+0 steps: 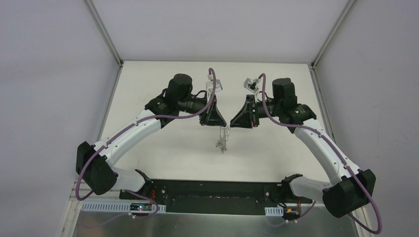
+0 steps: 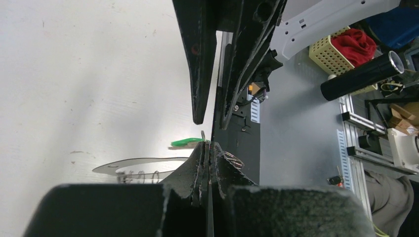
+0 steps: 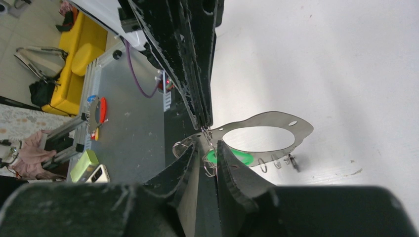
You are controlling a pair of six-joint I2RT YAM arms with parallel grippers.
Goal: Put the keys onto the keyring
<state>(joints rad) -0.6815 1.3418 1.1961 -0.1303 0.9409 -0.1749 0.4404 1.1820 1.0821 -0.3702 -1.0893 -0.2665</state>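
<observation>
L gripper (image 2: 207, 148): fingers pressed together, pinching the rim of the keyring (image 3: 276, 119) & holding it up off the surface (image 3: 346, 74). The keyring is a flat silver loop w/ a big opening, hanging roughly upright.

R gripper (image 3: 207, 148) meets the keyring from the opp. side at the same rim spot, nearly tip to tip w/ the L. Its fingers are slightly parted, w/ a narrow gap. A small wire ring (image 3: 210, 169) sits in that gap at the keyring's rim; can't tell if the R fingers touch it. More small rings (image 3: 270, 164) hang along the keyring edge nearest the R gripper.

Key (image 2: 185, 142): its green head shows in front of the keyring's edge in the R wrist view. The blade isn't visible. The key hangs in the air with the keyring.

Top view: thin keyring bits dangle between the two grippers.
</observation>
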